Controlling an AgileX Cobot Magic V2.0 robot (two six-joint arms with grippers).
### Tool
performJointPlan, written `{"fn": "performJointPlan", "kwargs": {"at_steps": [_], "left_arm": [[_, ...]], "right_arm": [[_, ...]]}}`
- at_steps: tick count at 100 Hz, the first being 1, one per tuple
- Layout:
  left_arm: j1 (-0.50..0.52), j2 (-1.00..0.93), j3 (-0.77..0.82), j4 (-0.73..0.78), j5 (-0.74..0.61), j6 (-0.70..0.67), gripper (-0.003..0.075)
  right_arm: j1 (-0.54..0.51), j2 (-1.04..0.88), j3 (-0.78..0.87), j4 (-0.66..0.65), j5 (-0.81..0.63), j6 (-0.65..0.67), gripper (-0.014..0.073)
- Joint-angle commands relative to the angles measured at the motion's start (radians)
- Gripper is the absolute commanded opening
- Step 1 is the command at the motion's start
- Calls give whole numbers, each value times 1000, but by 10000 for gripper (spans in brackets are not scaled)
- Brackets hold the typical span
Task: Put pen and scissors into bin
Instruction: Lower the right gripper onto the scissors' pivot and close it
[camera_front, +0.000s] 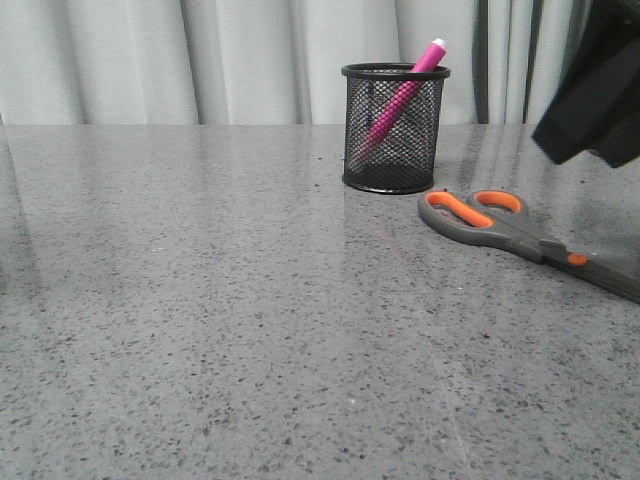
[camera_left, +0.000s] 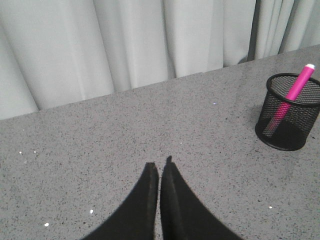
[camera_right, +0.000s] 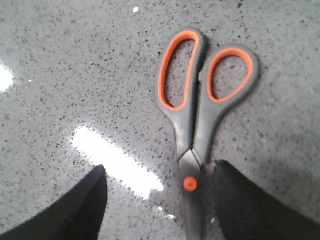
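The pink pen (camera_front: 405, 95) stands tilted inside the black mesh bin (camera_front: 393, 128), its white end above the rim; both also show in the left wrist view, pen (camera_left: 292, 92) in bin (camera_left: 290, 112). The grey scissors (camera_front: 520, 232) with orange-lined loops lie flat on the table right of the bin. My right gripper (camera_right: 157, 172) is open above the scissors (camera_right: 200, 107), its jaws either side of the orange pivot, one finger close beside the blades. In the front view its dark fingertips show too. My left gripper (camera_left: 160, 167) is shut and empty over bare table.
A grey speckled table (camera_front: 220, 300) runs back to pale curtains (camera_front: 200, 60) along its far edge. Bright light reflections lie on the table beside the scissors in the right wrist view (camera_right: 115, 160).
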Motion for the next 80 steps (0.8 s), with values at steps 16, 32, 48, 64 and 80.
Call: {"fn": "performJointPlan", "kwargs": {"at_steps": [16,32,48,64,80], "left_arm": [[5,-17,-23,-32,-46,-1,-19],[3,-17,-23,-32,-46,-1,-19],[3,-17,-23,-32,-47,-1,-19],[3,-17,-23,-32,-47,-1,-19],[3,-17,-23,-32,-47,-1,-19]], "right_arm": [[145,99,-131,-309,13,142,412],[204,139,-138,-432,7,245,412],[207,175,-138,-440,-16,245,412],[207,211,-138,-440,-55,249,412],[207,227,-138,-440,-75,261,412]]}}
